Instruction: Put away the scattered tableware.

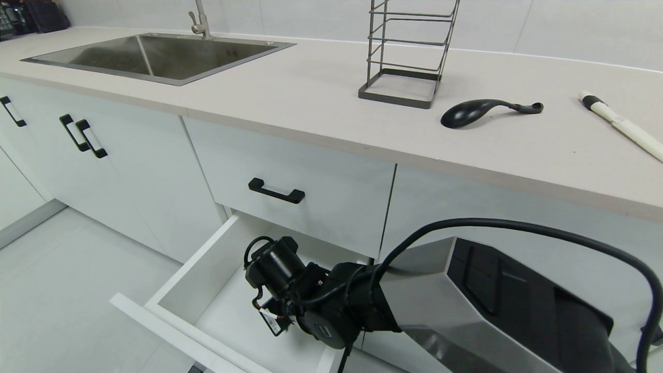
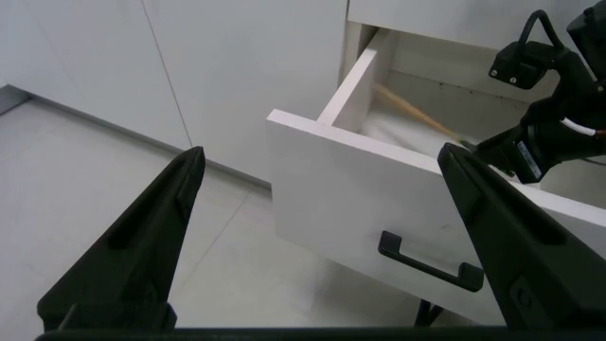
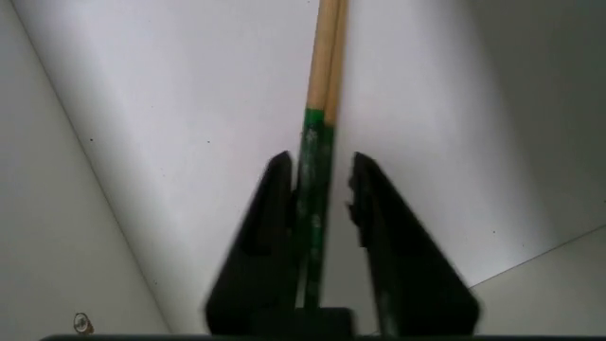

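Sink (image 1: 171, 57) set in counter (image 1: 311, 103), far left. Rack (image 1: 393, 100) on counter, mid-back; ladle (image 1: 462, 114) just right of it, long utensil (image 1: 624, 126) further right. Open drawer (image 1: 191, 264) below counter. Chopsticks (image 3: 327, 57) lie in drawer, between my right jaws. My left jaws outside drawer, before its front.

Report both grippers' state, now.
Left gripper: open, holding nothing.
Right gripper: astride the chopsticks in the drawer; opening, not clamped on them.

No legible text, labels or numbers
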